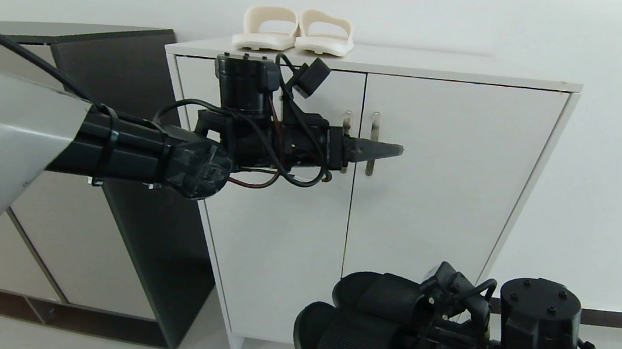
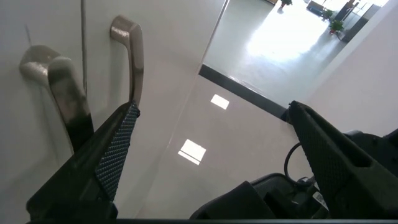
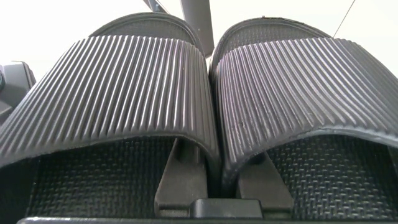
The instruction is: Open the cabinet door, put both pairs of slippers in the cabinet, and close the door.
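Since both doors are shut, right jaws [image 3: 219, 186]: clenched on the black pair [image 1: 352, 325], low before the cabinet [image 1: 465, 157], at its right door.
Left jaws [image 1: 384, 149]: released and spread wide, level at the cabinet's seam, tips aimed toward its right side.
Handles [image 1: 372, 140]: two upright bars flanking the seam, their long axis crossing the jaws' line; the left arm is far nearer.
Left wrist view: one finger [image 2: 115, 155] just beside a handle, no bar between the jaws; the head view gives them edge-on, as one wedge.
White pair [image 1: 295, 31]: on the cabinet's top, toward its left end.
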